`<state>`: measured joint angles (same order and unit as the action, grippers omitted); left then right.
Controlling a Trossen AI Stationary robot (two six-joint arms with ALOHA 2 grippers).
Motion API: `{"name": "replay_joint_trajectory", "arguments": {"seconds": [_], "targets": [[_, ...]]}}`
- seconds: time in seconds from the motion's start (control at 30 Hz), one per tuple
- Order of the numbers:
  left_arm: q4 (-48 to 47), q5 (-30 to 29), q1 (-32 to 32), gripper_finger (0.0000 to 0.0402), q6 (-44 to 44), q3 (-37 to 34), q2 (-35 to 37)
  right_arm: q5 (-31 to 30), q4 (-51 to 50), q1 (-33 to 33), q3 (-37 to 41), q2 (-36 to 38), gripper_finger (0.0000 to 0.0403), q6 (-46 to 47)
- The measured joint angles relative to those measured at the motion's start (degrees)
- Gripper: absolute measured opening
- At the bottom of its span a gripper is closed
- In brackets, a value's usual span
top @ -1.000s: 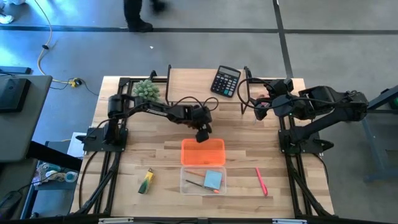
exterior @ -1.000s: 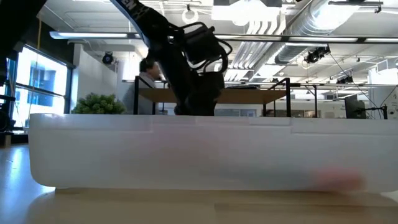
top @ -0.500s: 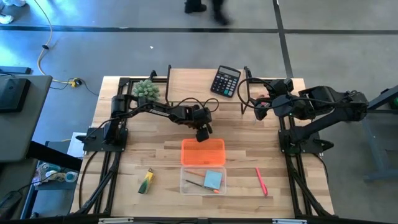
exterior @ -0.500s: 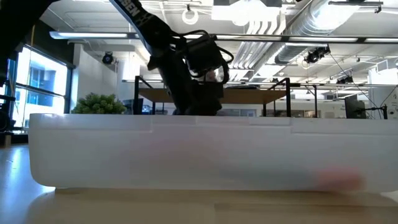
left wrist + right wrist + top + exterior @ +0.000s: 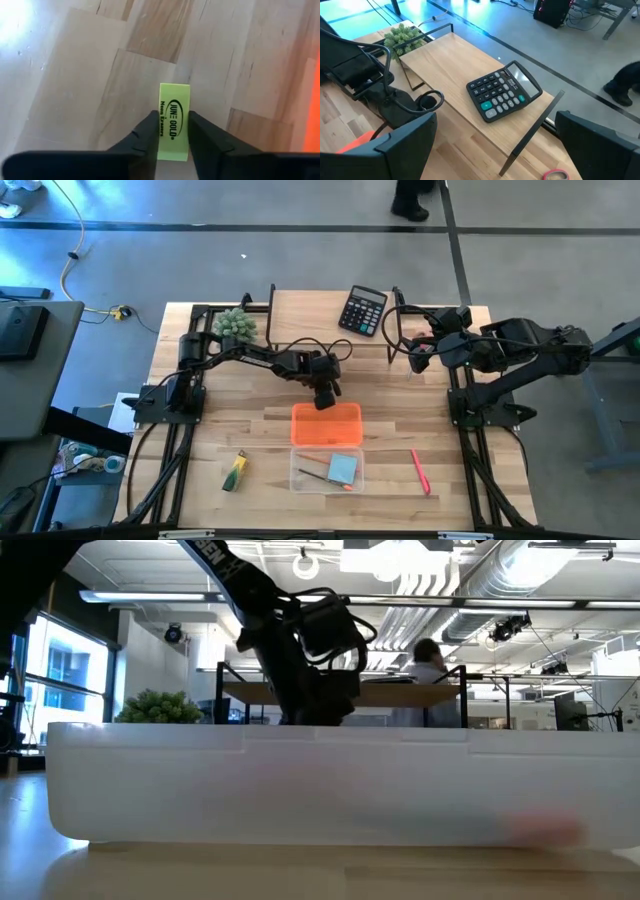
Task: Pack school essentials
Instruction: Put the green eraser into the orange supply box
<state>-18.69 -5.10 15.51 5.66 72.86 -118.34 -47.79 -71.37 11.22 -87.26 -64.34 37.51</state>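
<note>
I have the left gripper low on the table just behind the orange lid, fingers pinched narrow around the yellow eraser — flat on the wood, so I grip its long sides. The right gripper waits wide by the calculator.

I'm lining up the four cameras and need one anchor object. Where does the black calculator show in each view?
High view: black calculator at the table's far edge, between the two arms.
Low view: a thin dark sliver on top of the wooden shelf, just right of the left arm; the clear box's wall fills the foreground.
Left wrist view: not in it; only a yellow eraser between that gripper's fingers.
Right wrist view: calculator mid-picture on the wood.
Shared landmark: the spiky green plant.
</note>
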Motion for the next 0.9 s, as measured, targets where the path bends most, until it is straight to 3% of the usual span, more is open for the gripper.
{"name": "replay_joint_trajectory", "arguments": {"seconds": [0.27, 0.7, 0.9], "targets": [[-0.27, 3.79, 0.03, 0.0003, -1.56, -0.12, 0.02, 0.0, -0.02, 0.0, 0.0, 0.0, 0.0397, -0.02], [-0.4, 5.71, 0.07, 0.0005, -1.5, -0.15, 0.22, 0.02, -0.04, 0.0, 0.0, 0.0, 0.0397, -0.02], [-2.18, 8.19, 0.21, 0.0006, -6.94, 0.02, 0.28, 0.02, -0.04, 0.01, 0.0, 0.0, 0.0397, -0.01]]}}
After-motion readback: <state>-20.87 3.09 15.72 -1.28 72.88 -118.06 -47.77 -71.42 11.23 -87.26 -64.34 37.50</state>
